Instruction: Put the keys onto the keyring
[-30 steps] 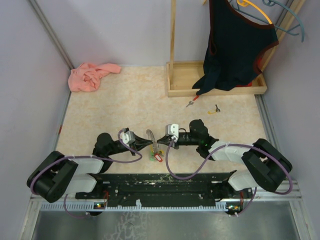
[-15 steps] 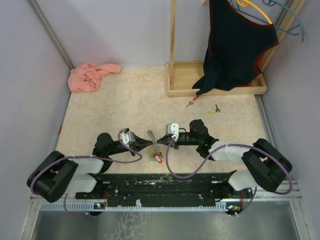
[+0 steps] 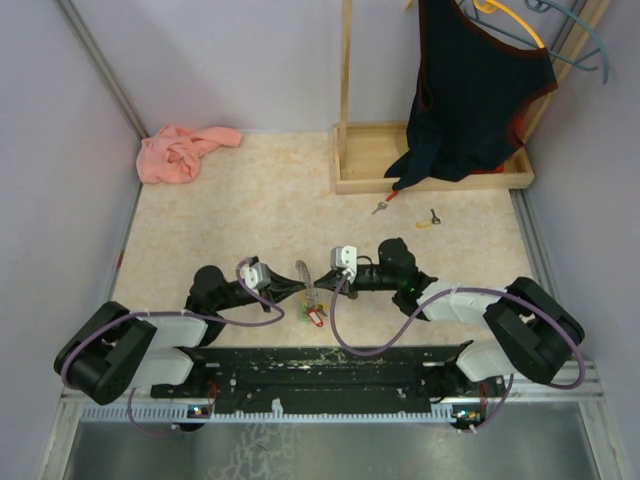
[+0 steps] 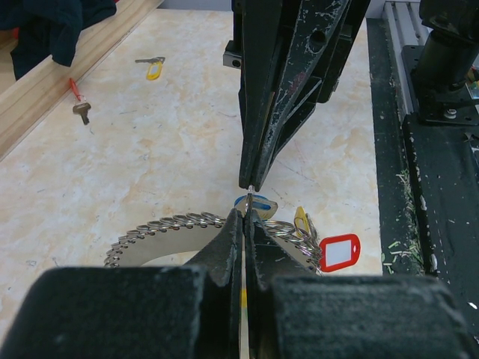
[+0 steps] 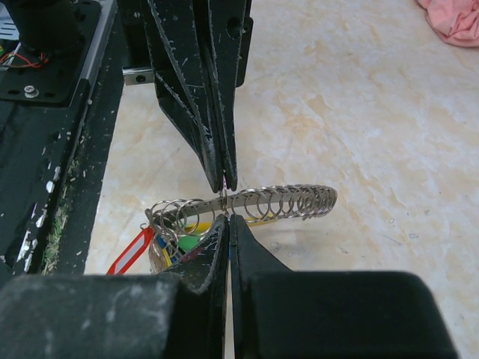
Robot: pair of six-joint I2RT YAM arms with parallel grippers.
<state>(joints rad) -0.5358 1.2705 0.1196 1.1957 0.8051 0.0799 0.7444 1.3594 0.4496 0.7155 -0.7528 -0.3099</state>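
Keyring [image 5: 277,200] is held above the surface [image 3: 250,210], pinched from both sides: left pincer [image 4: 245,215] and right pincer [image 5: 227,219] meet tip to tip, each closed on its wire. Red key [image 3: 382,205] and yellow key [image 3: 428,220] lie well beyond the keyring, unthreaded. The step appears to be steadying the ring. Next, one pincer must release and fetch a key.

pink cloth [image 3: 183,151]: crumpled, far-left corner | dark garment [image 3: 475,85]: hanging, hem inside wooden tray [image 3: 365,150]
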